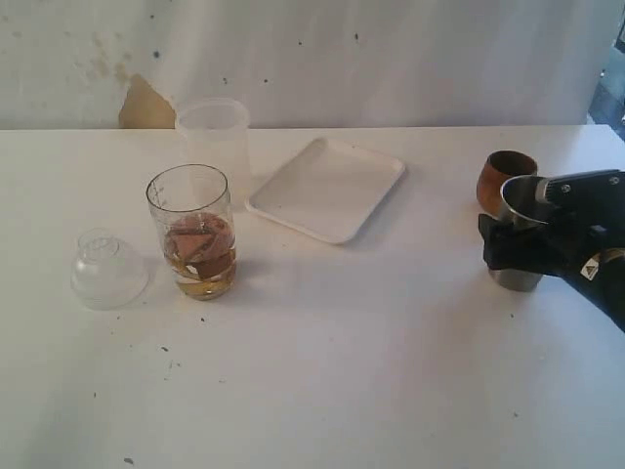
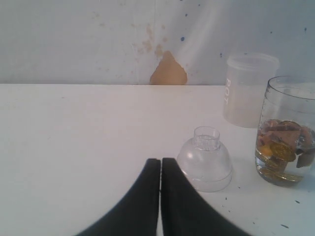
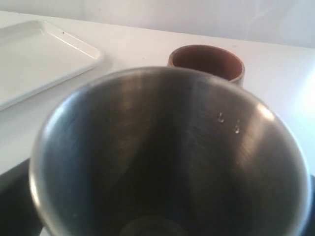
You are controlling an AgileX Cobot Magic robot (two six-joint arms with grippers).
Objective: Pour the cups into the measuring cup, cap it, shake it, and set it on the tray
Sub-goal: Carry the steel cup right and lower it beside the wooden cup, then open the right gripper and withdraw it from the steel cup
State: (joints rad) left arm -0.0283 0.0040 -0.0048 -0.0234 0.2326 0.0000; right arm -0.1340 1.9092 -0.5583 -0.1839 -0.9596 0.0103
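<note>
At the right of the exterior view the steel tumbler [image 1: 516, 280] stands upright with its base at the table, and my right gripper [image 1: 508, 244] is open around its middle. In the right wrist view its empty inside [image 3: 167, 147] fills the picture. The brown wooden cup [image 1: 505, 174] [image 3: 206, 61] stands just behind it. The measuring cup [image 1: 192, 234] [image 2: 288, 132] holds brownish liquid and pieces. The clear dome cap [image 1: 105, 269] [image 2: 205, 162] rests on the table to its left. My left gripper [image 2: 161, 162] is shut and empty, high above the table; the exterior view does not show it.
The white tray [image 1: 327, 188] [image 3: 29, 64] lies empty at the back middle. A frosted plastic cup [image 1: 213, 132] [image 2: 248, 88] stands behind the measuring cup. Dark specks dot the table's front left. The wall runs along the far edge.
</note>
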